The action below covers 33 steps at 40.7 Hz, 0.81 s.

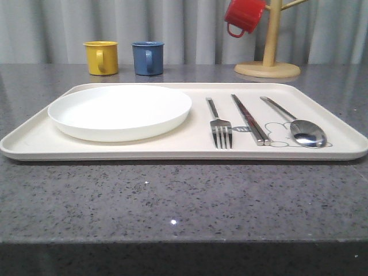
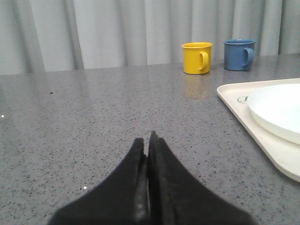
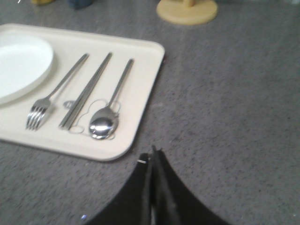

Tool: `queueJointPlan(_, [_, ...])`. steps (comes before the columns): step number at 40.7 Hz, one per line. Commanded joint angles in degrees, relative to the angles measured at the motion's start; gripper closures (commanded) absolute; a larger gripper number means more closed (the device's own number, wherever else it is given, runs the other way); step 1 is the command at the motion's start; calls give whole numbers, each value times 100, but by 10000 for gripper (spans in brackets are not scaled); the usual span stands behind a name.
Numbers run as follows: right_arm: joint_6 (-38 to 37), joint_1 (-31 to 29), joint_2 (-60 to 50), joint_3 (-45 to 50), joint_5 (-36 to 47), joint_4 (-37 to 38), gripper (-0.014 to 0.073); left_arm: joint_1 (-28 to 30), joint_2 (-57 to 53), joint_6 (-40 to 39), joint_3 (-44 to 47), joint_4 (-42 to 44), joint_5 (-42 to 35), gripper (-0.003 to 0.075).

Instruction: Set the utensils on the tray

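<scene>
The cream tray [image 1: 322, 152] lies across the grey table. On its right half rest a silver fork [image 1: 219, 125], a pair of chopsticks [image 1: 250, 119] and a spoon [image 1: 302, 127], side by side. In the right wrist view the fork [image 3: 51, 97], chopsticks [image 3: 86, 90] and spoon [image 3: 108, 108] lie on the tray [image 3: 140, 93]. My right gripper [image 3: 151, 154] is shut and empty, over bare table just off the tray's near right corner. My left gripper [image 2: 146, 140] is shut and empty over bare table, left of the tray [image 2: 234, 101].
A round white plate [image 1: 119, 110] fills the tray's left half. A yellow mug [image 1: 101, 57] and a blue mug [image 1: 148, 57] stand behind the tray. A wooden mug tree [image 1: 268, 66] with a red mug [image 1: 244, 15] stands at the back right.
</scene>
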State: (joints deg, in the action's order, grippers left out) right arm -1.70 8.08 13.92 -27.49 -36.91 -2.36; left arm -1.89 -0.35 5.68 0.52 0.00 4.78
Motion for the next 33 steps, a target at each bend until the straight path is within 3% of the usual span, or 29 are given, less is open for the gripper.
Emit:
queueJointPlan(1, [41,-314,-415,618,1532,72,715,-18,-140,-45,-16,0,-478,739])
queueJointPlan(10, [41,-635,-1373,2056,3181,72,715,-18,-140,-45,-16,0,-478,739])
queueJointPlan(20, [41,-640,-1547,2910,4269,72,715,-18,-140,-45,-16,0,-478,739])
queueJointPlan(33, [41,-640,-1547,2893,4198,72,715,-18,-140,-45,-16,0,-478,739])
